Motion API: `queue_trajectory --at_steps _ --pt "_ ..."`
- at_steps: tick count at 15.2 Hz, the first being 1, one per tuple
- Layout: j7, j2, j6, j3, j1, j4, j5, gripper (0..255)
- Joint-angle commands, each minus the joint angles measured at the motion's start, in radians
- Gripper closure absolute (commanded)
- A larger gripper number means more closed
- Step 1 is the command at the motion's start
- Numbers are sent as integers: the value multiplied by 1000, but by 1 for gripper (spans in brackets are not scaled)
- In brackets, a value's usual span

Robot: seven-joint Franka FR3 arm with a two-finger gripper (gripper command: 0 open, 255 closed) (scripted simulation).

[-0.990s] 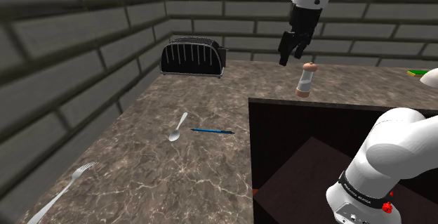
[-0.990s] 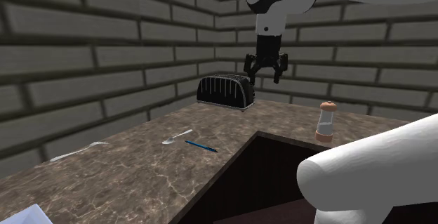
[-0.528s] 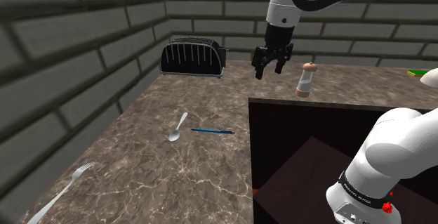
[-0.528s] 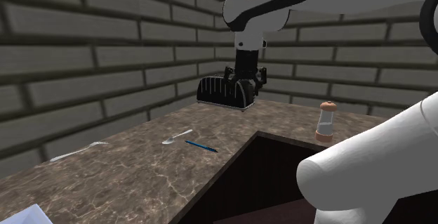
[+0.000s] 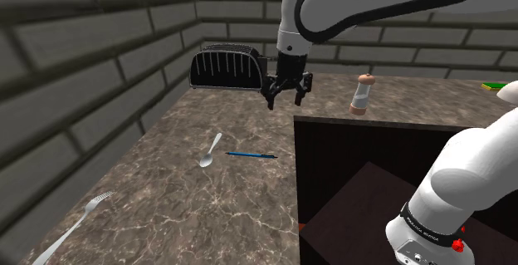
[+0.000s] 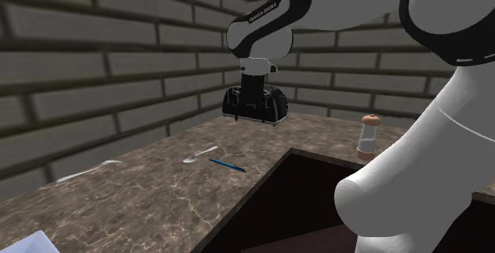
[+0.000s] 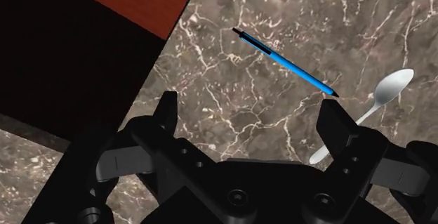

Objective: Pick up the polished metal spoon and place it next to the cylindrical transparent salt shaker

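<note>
The metal spoon (image 5: 211,150) (image 6: 200,155) lies flat on the marbled counter, bowl toward the front, with a blue pen (image 5: 251,154) beside it. In the wrist view the spoon (image 7: 382,96) lies just past one fingertip and the pen (image 7: 284,61) ahead of the gap. My gripper (image 5: 283,102) (image 6: 255,116) (image 7: 250,117) hangs open and empty above the counter, in front of the toaster, higher than and behind the spoon. The salt shaker (image 5: 362,94) (image 6: 366,138), clear with a tan cap and base, stands upright behind the dark recess.
A black toaster (image 5: 228,68) stands against the brick wall. A fork (image 5: 75,226) lies near the counter's front. A deep dark-brown recess (image 5: 373,180) cuts into the counter beside the pen. The robot's white base fills the shoulder view's lower right.
The arm has swung from beside the salt shaker toward the shoulder view's left and come lower, now hanging in front of the toaster. Spoon, pen and shaker have not moved.
</note>
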Motion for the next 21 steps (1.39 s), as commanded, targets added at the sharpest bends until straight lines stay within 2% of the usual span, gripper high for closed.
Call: queue_trajectory --at_steps 1,6,11,21 --pt "69 68 47 31 -6 21 6 0" --pt "238 256 142 92 -18 112 -13 0" --pt "410 460 216 124 -10 236 -67 0" --pt "691 858 278 85 81 573 -173 0"
